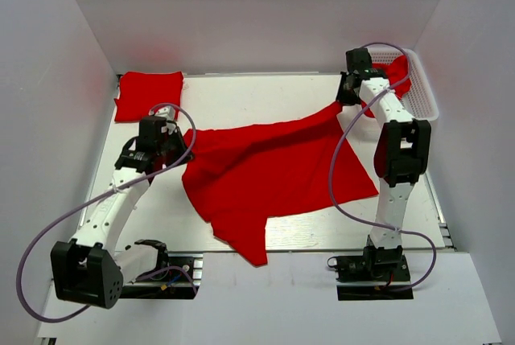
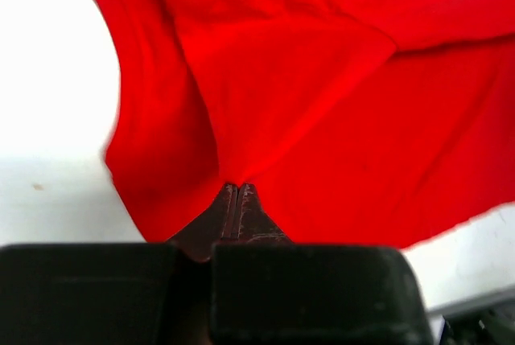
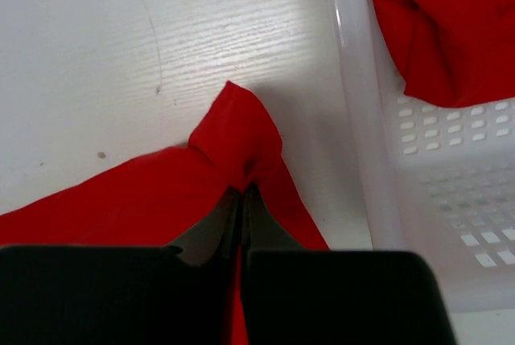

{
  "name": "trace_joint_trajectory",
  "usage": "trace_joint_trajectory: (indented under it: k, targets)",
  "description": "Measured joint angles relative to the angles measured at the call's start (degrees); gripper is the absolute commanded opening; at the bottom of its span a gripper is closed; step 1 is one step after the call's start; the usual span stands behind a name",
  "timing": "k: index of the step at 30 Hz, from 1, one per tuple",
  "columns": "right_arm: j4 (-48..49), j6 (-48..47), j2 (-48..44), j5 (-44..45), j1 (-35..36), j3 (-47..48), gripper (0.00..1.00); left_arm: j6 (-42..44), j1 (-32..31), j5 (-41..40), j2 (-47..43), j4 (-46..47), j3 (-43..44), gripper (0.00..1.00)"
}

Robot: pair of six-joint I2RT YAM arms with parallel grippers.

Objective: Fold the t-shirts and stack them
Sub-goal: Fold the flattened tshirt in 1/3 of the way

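Overhead, room: I see plain white walls (image 1: 241, 7) closing in the table on three sides.
Surface: white table (image 1: 265, 96); my right wrist view shows a faint wood grain and a few small dark specks.
Spread t-shirt (image 1: 273, 168): red, lies open and wrinkled across the middle of the table, with one point reaching the near edge between the arm bases.
Folded t-shirt (image 1: 149, 94): flat in the far left corner, apart from the spread t-shirt.
Basket (image 1: 425, 96): white mesh, in the far right corner, holding a bunched t-shirt (image 1: 400, 67).
Left gripper (image 1: 179, 148): clenched on the left edge of the spread t-shirt; my left wrist view shows the fingers pressed together with cloth gathered at their tips.
Right gripper (image 1: 348, 97): clenched on the far right corner of the same t-shirt, just beside the basket wall, with cloth bunched above the fingertips.
Far edge of cloth: runs nearly straight from one gripper to the other.
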Motion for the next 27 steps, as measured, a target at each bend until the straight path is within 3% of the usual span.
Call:
trace_joint_trajectory:
  k: [10, 20, 26, 27]
  targets:
    - [-2.86, 0.04, -2.25, 1.22, -0.07, -5.68, 0.0, -2.51, -0.04, 4.31, -8.09, -3.87, -5.7, 0.0]
    - [-2.23, 0.94, -4.15, 1.7, -0.07, -13.68, 0.0, -4.04, -0.04, 8.35, -9.2, -3.54, -15.61, 0.0]
    - [-1.42, 2.38, -4.24, 1.75, -0.04, -18.29, 0.25, -4.37, -0.04, 9.11, -9.57, -3.45, -16.72, 0.39]
    - [-1.31, 2.47, -4.24, 1.77, -0.04, -18.73, 0.33, -4.39, -0.04, 9.18, -9.57, -3.56, -16.72, 0.46]
